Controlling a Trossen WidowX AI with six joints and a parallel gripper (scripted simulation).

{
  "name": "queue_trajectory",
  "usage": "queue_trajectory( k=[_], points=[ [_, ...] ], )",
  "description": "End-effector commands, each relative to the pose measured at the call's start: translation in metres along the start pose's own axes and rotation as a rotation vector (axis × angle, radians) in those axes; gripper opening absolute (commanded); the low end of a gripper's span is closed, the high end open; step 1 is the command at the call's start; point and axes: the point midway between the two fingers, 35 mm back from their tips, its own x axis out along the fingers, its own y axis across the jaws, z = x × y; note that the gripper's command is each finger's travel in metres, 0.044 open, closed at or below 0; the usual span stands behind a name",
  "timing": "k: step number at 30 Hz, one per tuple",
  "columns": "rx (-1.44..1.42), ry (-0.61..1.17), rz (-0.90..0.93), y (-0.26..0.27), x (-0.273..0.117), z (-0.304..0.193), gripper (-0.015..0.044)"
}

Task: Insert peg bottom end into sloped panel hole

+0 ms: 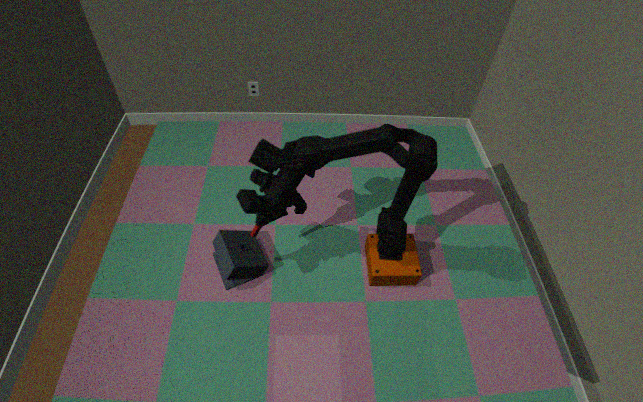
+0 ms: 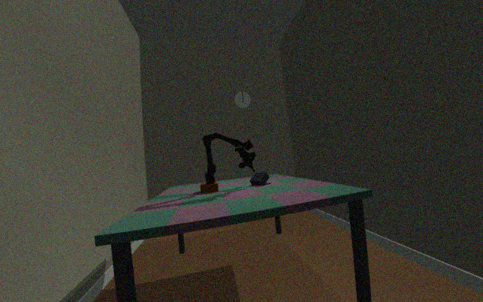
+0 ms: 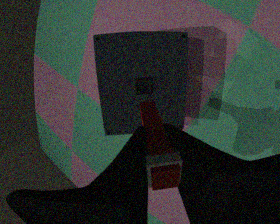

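Note:
My gripper [image 1: 260, 223] [image 3: 153, 131] is shut on a red peg [image 1: 255, 231] [image 3: 150, 116] with flat sides. The peg's free end points down toward the dark grey sloped block [image 1: 244, 241] [image 2: 260, 178] [image 3: 120, 102]. In the wrist view the block's face shows one dark square hole [image 3: 144, 85], and the peg's tip appears just below it, over the face. The peg is outside the hole. Whether its tip touches the face cannot be told. The gripper [image 2: 253, 170] is also above the block in the exterior view, where the peg is too dark to make out.
The arm's orange base [image 1: 393, 272] [image 2: 209, 188] stands on the pink and green checkered table [image 1: 224, 340] [image 2: 251, 204]. The arm's shadow falls across the table beside the block. Walls stand around the table.

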Motion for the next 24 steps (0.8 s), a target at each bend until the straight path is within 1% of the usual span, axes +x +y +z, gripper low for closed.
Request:
queue_trajectory(
  k=[1,10,24],
  points=[
    [0.018,0.003,0.005,-0.002,0.009,0.001,0.0],
    [0.048,-0.006,0.019,-0.004,0.025,0.004,0.0],
    [0.053,-0.007,0.023,-0.004,0.035,0.005,0.0]
  ],
)
